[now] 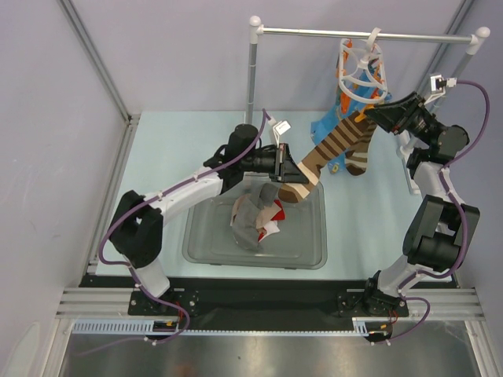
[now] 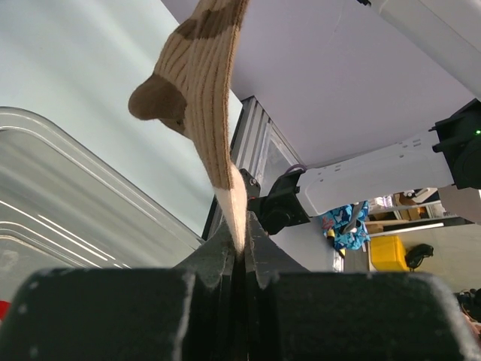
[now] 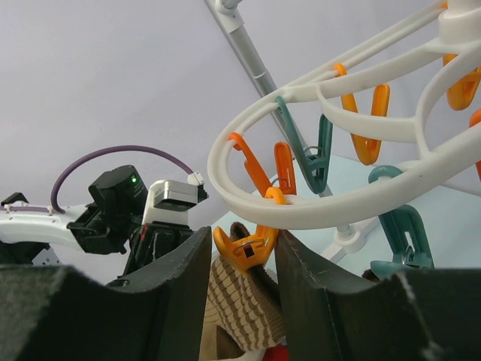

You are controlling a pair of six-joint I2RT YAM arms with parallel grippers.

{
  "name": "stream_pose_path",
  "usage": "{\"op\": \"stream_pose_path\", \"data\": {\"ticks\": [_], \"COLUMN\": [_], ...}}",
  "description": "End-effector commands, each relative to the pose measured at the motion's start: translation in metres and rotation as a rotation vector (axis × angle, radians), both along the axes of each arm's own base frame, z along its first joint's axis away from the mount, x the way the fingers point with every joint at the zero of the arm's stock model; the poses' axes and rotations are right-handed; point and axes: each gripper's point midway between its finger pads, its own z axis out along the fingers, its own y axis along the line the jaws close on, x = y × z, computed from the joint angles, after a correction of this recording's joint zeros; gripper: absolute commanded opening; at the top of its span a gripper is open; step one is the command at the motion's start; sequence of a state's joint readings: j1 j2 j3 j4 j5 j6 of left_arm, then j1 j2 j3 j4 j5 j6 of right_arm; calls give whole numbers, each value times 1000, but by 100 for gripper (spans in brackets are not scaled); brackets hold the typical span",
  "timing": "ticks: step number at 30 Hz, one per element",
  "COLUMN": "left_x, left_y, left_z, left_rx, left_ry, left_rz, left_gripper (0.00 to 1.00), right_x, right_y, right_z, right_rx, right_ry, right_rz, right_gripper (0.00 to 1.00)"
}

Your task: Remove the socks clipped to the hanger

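From above, the left tool (image 1: pixel 292 169) is pinching the striped sock (image 1: pixel 338 145) by its toe. The sock is stretching away from it up to the hanger (image 1: pixel 361 75), where the right tool (image 1: pixel 376 118) is reaching in, its tips hidden. The left wrist view is showing jaws clamping tight on the sock's tip. In the right wrist view, fingers (image 3: pixel 180 286) are straddling an orange peg (image 3: pixel 246 244), part-way apart. Whether they are pressing it is unclear, and the sock's cuff below is being cut off.

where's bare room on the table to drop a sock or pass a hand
Bare table behind the left arm, up to the rail post; a strip between the bin and the right arm; the bin's left side. Crowded under the hanger, where the striped sock stretches to the left claw.
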State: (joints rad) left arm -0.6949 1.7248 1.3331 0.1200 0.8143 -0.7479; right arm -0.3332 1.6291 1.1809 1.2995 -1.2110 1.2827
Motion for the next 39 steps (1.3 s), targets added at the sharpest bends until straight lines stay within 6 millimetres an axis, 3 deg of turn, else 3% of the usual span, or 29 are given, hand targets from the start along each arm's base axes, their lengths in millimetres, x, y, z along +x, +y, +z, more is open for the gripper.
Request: {"op": "stream_pose_path", "data": {"ticks": [1,6,9,11,18,23,29,34,36,37,39], "left_x": [-8,-9,-10,-10,-12,-13,-14,-18,-25,-24,-27], "left_y": [-3,-2,-4,-4,-4,-3,3,26,41,51,66], "left_z": [15,14,17,17,17,17,16,20,11,17,5], "left_rx": [-48,-49,-58,-57,-59,-53,-14,84,154,175,243], "left_ry": [-30,-28,-32,-33,-32,-35,-75,-154,-179,-218,-246], "left_rz": [-29,-28,-32,-32,-35,-32,-18,40,50,94,119], "left_gripper": [8,8,8,8,8,8,8,8,9,10,11], "right_x": [-20,-19,-19,-19,-19,-19,-18,-17,-17,-13,-8], "right_y": [5,8,8,8,8,8,6,5,4,2,-3], "right_z": [24,26,28,28,25,25,23,19,17,16,15], "right_rx": [-69,-54,-47,-45,-42,-46,-37,-19,-9,5,20], "right_ry": [-277,-266,-264,-265,-254,-252,-235,-202,-179,-141,-106], "right_rz": [-19,-7,-4,-6,-5,0,-2,0,2,-4,-17], "right_gripper": [44,56,59,54,21,8,17,22,33,36,45]}}
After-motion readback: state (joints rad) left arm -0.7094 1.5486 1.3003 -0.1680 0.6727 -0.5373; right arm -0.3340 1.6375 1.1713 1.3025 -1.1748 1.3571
